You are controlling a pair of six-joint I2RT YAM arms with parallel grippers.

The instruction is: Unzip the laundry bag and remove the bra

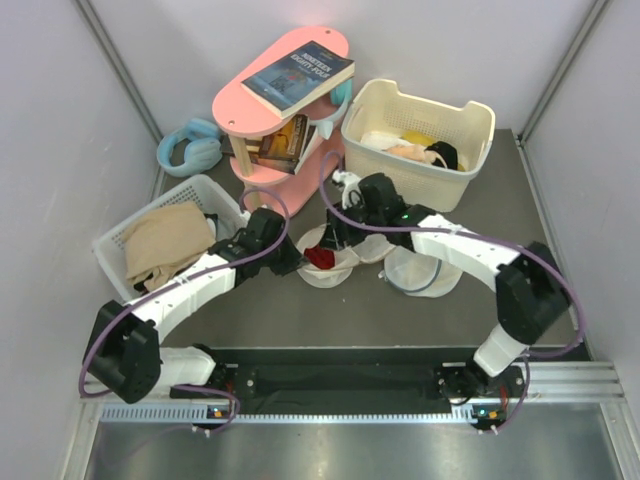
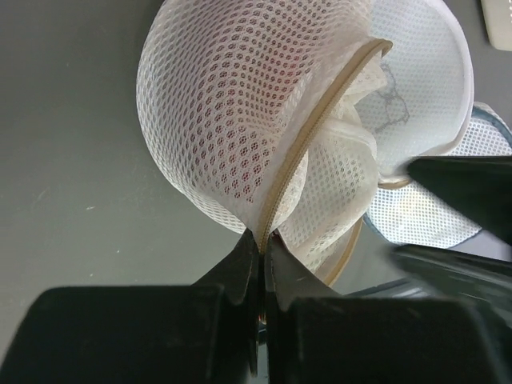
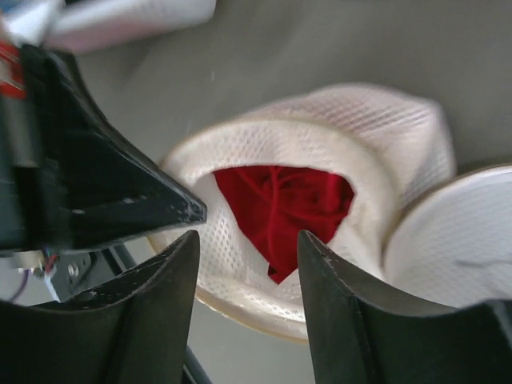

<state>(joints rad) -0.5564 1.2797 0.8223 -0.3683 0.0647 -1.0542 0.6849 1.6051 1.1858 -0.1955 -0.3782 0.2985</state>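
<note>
On the dark bench point(image 1: 400, 320), the left gripper point(image 2: 262, 250) is clenched on the zipper edge point(image 2: 308, 140) of the opened mesh laundry bag point(image 2: 224, 104), while the right gripper point(image 3: 248, 244) hangs at its mouth, jaws apart and empty, the red bra point(image 3: 280, 204) lying inside the bag.

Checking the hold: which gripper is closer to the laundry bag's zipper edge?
Left. The left gripper is pinching the zipper edge of the laundry bag; the right gripper hangs open above the opening, over the bra.
</note>
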